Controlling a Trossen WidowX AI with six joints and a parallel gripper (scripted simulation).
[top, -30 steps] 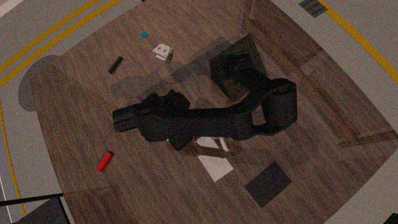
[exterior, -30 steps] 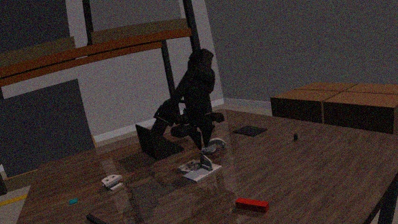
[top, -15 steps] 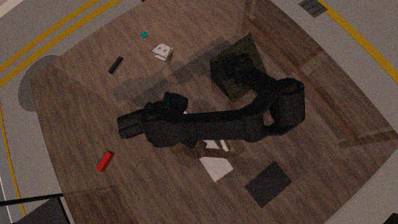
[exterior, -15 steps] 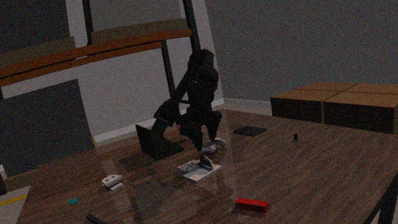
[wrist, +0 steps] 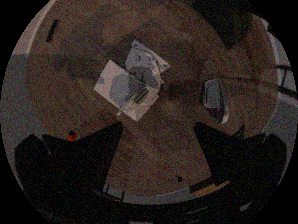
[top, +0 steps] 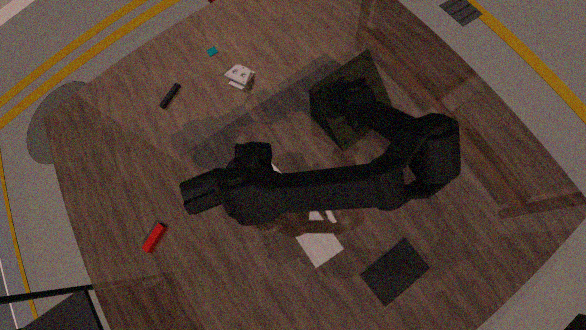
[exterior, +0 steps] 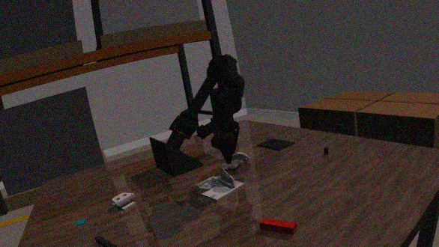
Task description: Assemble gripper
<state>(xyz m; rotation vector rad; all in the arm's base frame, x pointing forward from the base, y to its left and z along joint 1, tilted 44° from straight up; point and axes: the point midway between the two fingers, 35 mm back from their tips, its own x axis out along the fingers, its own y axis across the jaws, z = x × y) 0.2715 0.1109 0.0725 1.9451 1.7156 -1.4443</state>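
Observation:
The gripper base, a pale plate with raised grey parts (top: 320, 251) (exterior: 216, 193) (wrist: 107, 82), lies on the table. A grey jaw (exterior: 227, 180) stands up on it; whether it sits on a pin, I cannot tell. The other jaw (exterior: 241, 157) (wrist: 215, 97) lies apart on the table behind the base. My gripper (exterior: 229, 161) (wrist: 160, 125) is open and empty. Its fingers stand wide apart in the wrist view, with the base ahead to the left and the loose jaw ahead to the right. The white housing plate with two holes (top: 240, 74) (exterior: 123, 199) lies away from the base.
A red block (top: 154, 237) (exterior: 278, 226) (wrist: 71, 136), a black bar (top: 170, 95) (exterior: 105, 241) (wrist: 52, 31) and a small teal piece (top: 212, 51) (exterior: 81, 221) lie on the table. A dark square (top: 395, 271) (exterior: 276, 144) lies beyond the base. The arm covers much of the middle in the top view.

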